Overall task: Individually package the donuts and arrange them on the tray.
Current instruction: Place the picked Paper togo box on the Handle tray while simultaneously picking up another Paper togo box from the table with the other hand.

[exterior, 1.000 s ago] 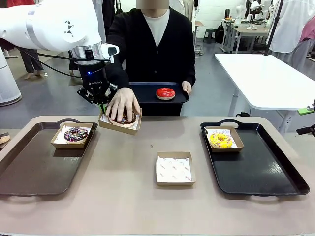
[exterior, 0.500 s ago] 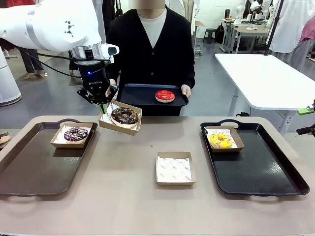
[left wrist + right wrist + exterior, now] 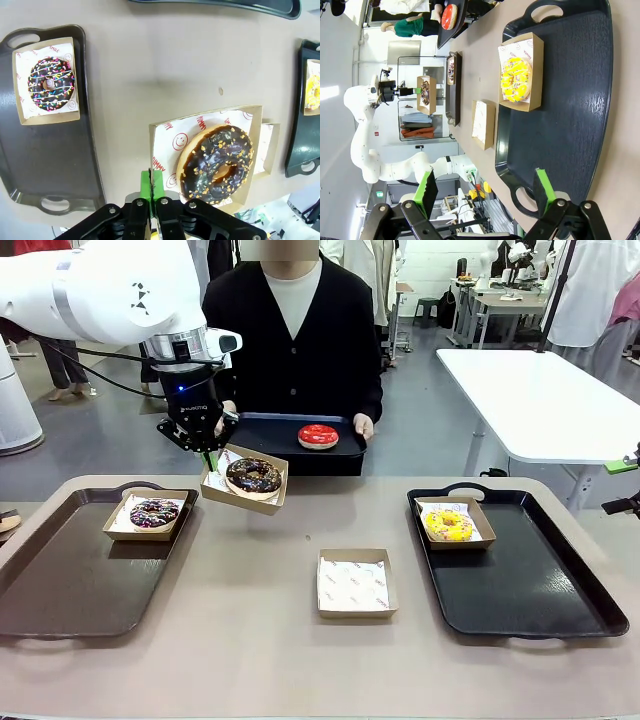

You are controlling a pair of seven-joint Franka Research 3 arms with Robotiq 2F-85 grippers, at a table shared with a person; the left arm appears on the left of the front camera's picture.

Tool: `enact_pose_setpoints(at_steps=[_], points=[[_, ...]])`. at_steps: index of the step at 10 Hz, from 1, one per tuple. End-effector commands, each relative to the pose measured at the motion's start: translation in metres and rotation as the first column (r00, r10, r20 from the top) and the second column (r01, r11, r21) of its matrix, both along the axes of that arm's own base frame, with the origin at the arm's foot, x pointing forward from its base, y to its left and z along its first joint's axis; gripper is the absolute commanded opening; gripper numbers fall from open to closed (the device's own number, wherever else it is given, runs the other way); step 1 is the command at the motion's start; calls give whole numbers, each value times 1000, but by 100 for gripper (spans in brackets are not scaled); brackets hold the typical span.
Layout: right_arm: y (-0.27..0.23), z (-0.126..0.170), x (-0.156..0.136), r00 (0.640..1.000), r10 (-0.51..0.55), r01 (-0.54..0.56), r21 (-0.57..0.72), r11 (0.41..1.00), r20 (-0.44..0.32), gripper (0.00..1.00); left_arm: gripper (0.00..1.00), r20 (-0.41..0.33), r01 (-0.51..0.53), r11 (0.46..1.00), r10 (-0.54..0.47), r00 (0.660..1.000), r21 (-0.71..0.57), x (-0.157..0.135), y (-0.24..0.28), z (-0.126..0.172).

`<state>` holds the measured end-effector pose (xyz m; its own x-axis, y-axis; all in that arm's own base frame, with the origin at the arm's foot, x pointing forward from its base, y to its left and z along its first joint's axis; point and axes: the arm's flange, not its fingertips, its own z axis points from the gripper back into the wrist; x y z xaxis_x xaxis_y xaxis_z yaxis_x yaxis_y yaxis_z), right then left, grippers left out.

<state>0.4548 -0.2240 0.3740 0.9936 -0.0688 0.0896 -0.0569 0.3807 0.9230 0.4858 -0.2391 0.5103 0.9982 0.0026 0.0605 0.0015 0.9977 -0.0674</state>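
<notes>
A chocolate donut (image 3: 253, 476) sat in a paper-lined carton (image 3: 240, 498) lifted clear of the table, just beyond the left tray (image 3: 60, 580). The left gripper (image 3: 207, 445) was clamped tight on the carton's rim. The donut lay just beside its green pads, not touching them.

By the look of it, the job was past halfway. The sprinkled donut (image 3: 154, 512) was boxed on the left tray and the yellow donut (image 3: 449, 525) boxed on the right tray (image 3: 530, 580). The red donut (image 3: 318, 436) lay bare on the tray (image 3: 270, 430) held by the person, and an empty carton (image 3: 356, 585) waited mid-table. The right gripper (image 3: 485, 187) hung over the right tray's end, jaws wide apart, holding nothing.
</notes>
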Motion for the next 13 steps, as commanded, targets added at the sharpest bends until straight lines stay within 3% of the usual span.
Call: enact_pose_setpoints(at_steps=[1,5,6,8,10,11,13], points=[[1,-3,-2,1000,4,-4,0,1000,-9,100,0,-2,-7,1000,7,1000,-11,-4,1,2],[10,9,3,1000,19,-19,-43,999,11,100,1,0,0,1000,0,1000,0,0,0,0],[30,32,0,996,83,-80,-104,991,23,100,1,2,19,1000,-19,1000,-7,-7,7,8],[80,108,-15,987,144,-123,-253,960,65,100,1,73,-4,1000,3,997,14,-26,46,35],[124,161,-17,983,176,-149,-340,928,49,100,1,81,-58,998,57,995,5,-38,97,41],[155,176,-18,981,195,-171,-399,901,18,100,1,58,-64,998,65,996,-22,-48,124,43],[221,177,2,985,166,-164,-547,821,-45,100,1,23,-83,995,84,996,-54,-54,167,24]])
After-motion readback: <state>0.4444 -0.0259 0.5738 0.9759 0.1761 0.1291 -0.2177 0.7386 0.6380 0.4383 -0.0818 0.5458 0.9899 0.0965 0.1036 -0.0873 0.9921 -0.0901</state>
